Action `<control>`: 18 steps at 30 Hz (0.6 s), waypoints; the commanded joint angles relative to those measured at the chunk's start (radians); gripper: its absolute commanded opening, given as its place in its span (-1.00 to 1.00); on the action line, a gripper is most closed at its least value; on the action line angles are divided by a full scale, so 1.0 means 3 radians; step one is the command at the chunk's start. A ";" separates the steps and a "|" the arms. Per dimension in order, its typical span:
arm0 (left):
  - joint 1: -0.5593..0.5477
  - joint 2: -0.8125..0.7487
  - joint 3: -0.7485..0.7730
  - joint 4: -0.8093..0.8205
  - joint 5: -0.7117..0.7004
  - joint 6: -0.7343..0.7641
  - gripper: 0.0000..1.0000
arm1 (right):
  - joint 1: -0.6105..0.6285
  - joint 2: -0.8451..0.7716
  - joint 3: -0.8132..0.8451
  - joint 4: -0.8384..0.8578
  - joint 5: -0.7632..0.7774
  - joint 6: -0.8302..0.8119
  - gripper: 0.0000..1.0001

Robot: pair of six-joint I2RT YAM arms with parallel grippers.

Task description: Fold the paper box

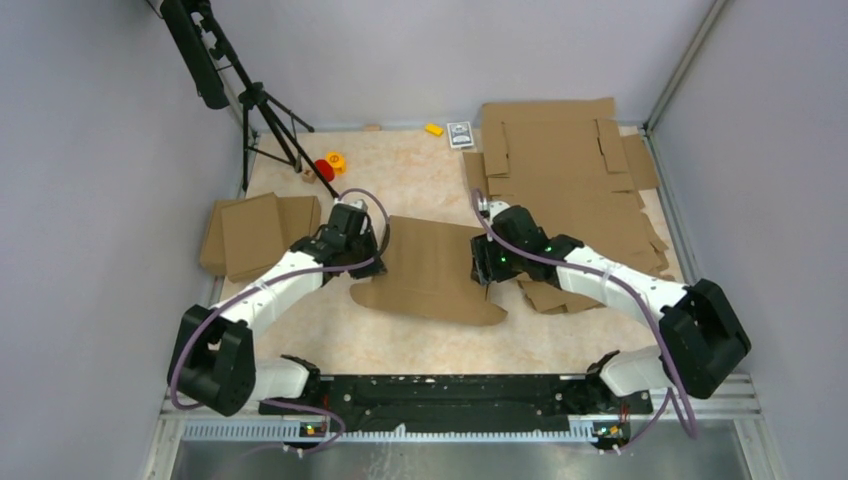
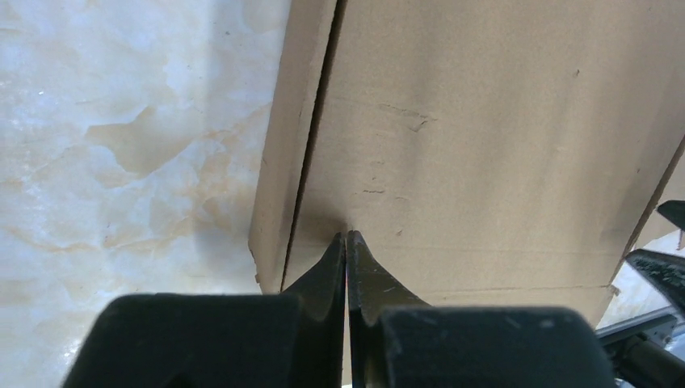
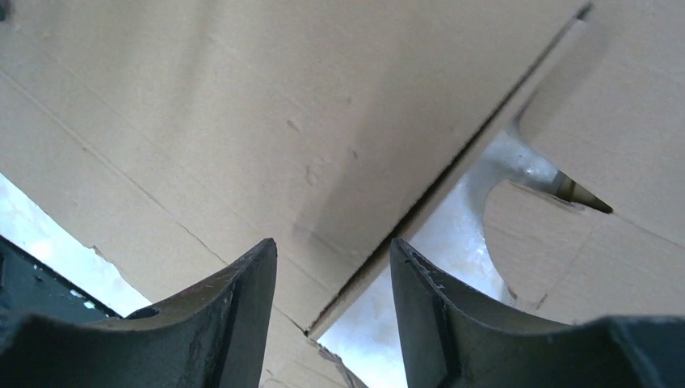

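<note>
The paper box lies flattened in the middle of the table, a brown cardboard piece with a rounded flap toward the near edge. My left gripper is at its left edge. In the left wrist view that gripper is shut, with its tips against the box's top panel beside a folded side strip. My right gripper is at the box's right edge. In the right wrist view it stands open, straddling the edge of the box panel.
A pile of slotted cardboard sheets fills the back right and reaches close to my right arm. Smaller cardboard pieces lie at the left. A tripod, red and yellow small items, a yellow block and a small box stand at the back.
</note>
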State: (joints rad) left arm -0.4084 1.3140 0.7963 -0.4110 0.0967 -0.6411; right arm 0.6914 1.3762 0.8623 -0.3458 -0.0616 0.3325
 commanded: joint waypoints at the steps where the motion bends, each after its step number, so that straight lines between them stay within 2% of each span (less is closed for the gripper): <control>1: 0.0054 -0.0282 0.0054 -0.0234 -0.0107 0.0223 -1.00 | -0.0100 -0.0238 0.0114 -0.0103 0.0075 -0.0049 0.05; 5: 0.0448 -0.0291 0.0096 -0.0298 0.0344 0.0283 -1.00 | -0.0221 -0.0349 0.0012 -0.0097 -0.0011 0.0027 0.05; 8: 0.0717 -0.0317 -0.0050 -0.0113 0.0676 0.0248 -0.67 | -0.0308 -0.0450 -0.0166 0.0017 -0.0115 0.0146 0.05; 12: 0.0813 -0.0296 -0.0196 0.0156 0.0698 0.0181 -0.59 | -0.0357 -0.0501 -0.0395 0.0309 -0.0324 0.0395 0.00; 16: 0.0855 -0.0124 -0.0238 0.0579 0.1070 0.0107 -0.26 | -0.0362 -0.0398 -0.0498 0.0606 -0.0393 0.0612 0.01; 18: 0.0854 0.0009 -0.0234 0.0755 0.1156 0.0039 -0.25 | -0.0362 -0.0346 -0.0534 0.0714 -0.0372 0.0720 -0.11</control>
State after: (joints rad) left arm -0.1585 1.2621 0.7280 -0.3637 0.3271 -0.5961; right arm 0.5922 1.2510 0.7113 -0.2665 -0.1448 0.4583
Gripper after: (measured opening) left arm 0.365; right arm 0.496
